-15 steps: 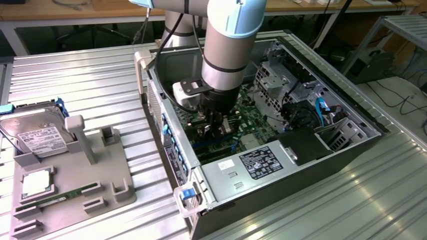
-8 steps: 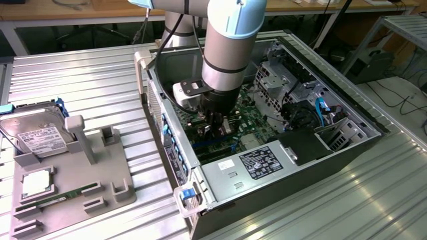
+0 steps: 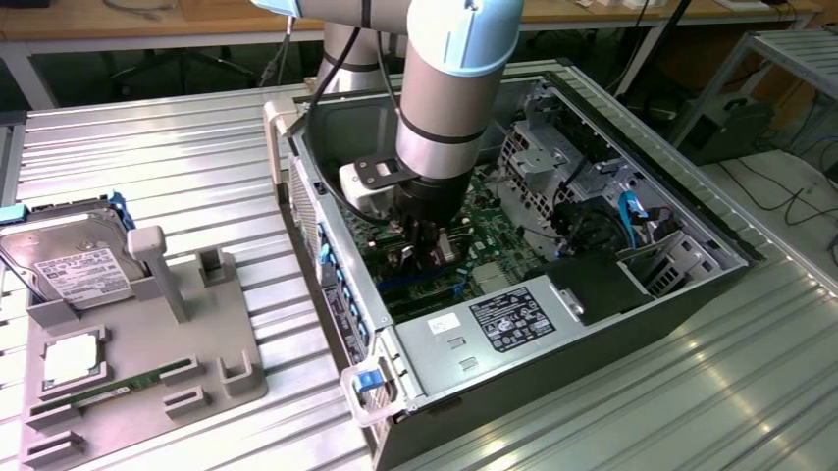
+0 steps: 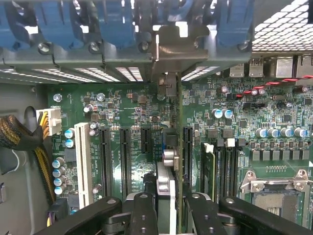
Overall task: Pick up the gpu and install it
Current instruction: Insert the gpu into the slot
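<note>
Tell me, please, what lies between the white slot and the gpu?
Empty black expansion slots lie between the white slot and the gpu, in the wrist view.

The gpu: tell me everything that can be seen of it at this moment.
The gpu is seen edge-on as a thin card held upright between the fingers of the gripper, over the green motherboard inside the open computer case. Its silver metal bracket points toward the case's rear slot openings. It runs alongside the black expansion slots; whether it is seated cannot be told.
</note>
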